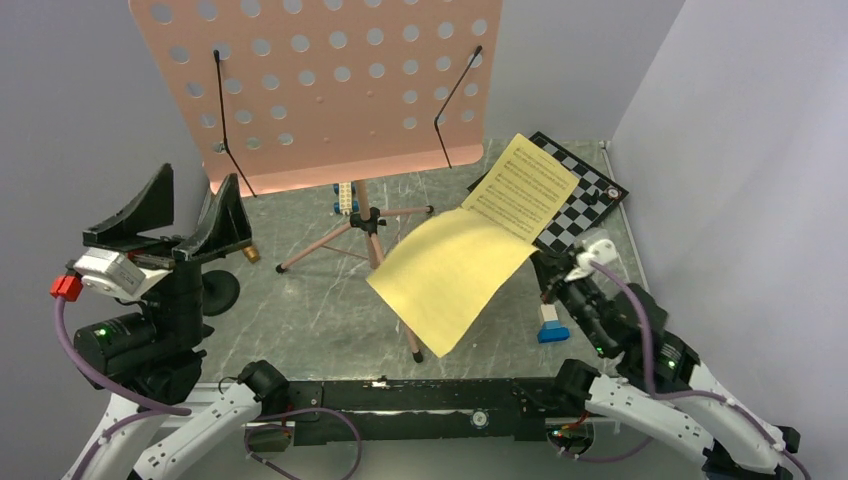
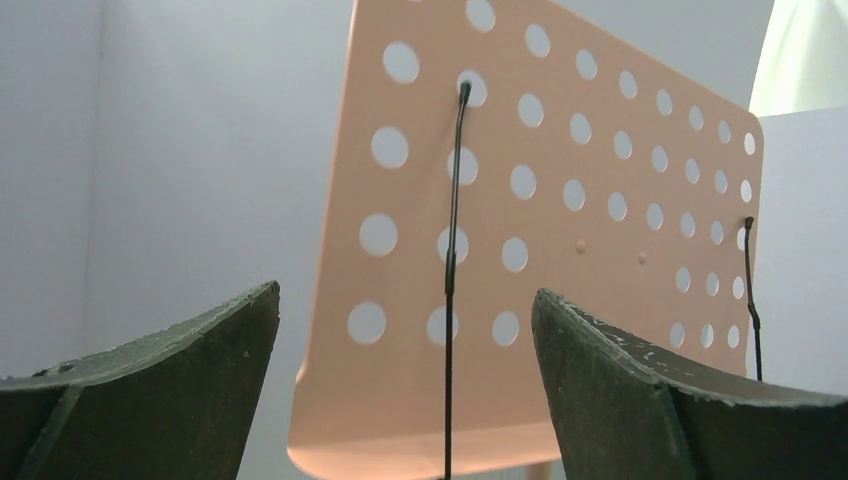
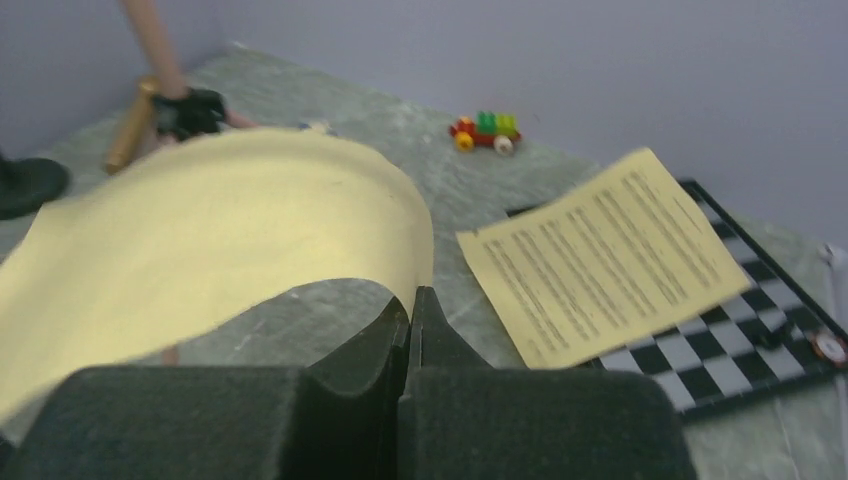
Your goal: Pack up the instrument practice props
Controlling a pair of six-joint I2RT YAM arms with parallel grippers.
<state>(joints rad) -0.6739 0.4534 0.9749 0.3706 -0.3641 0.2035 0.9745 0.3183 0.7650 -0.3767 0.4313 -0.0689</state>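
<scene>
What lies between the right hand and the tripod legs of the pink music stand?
The curled yellow sheet, pinched by the right hand, arches across to the tripod legs; the top view shows this.

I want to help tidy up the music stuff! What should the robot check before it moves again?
1. Right gripper shut on the curled yellow page: ok, the page's edge is pinched in the closed jaws.
2. Left gripper open with nothing in it: ok.
3. Printed yellow page picked up: not ok, it lies flat, partly on the chessboard.
4. Pink music stand upright on its tripod: ok.
5. Gold-brown microphone put away: not ok, it lies on the table.
</scene>
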